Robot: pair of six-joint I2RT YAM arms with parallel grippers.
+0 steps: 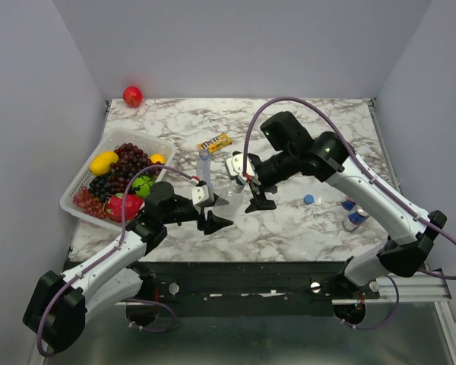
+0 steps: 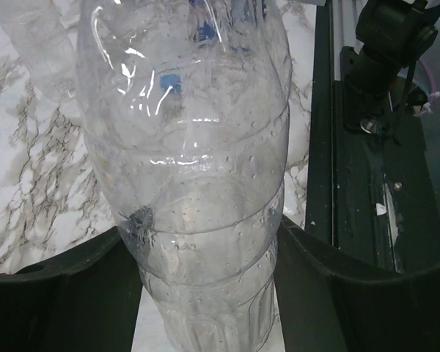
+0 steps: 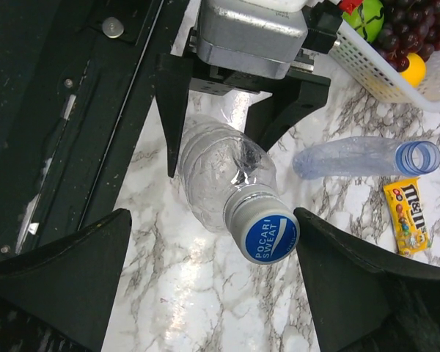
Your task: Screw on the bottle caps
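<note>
So far, one job looks almost done and more are left. The left gripper (image 2: 202, 231) is squeezing the clear bottle (image 3: 216, 172) around its fat middle, with one finger on each side, and it holds the bottle tipped over above the table (image 1: 311, 137). A blue cap (image 3: 270, 236) with white letters sits on the top of that bottle. It looks like it is on straight, but I cannot tell if it is twisted on tight. The right gripper (image 3: 211, 220) is right at that cap. Its two fingers are spread wide apart, one on each side of the cap, and they are not touching it and hold nothing. I think this cap may need one more twist, or it may be finished. The slim blue bottle (image 3: 352, 157) looks like it is lying on the table just past the held one, and its mouth is bare, so it needs a cap. A loose cap (image 1: 309, 199) lies on the table, well apart from both bottles, waiting to be picked up. I cannot find a third bottle or a third cap for sure.
</note>
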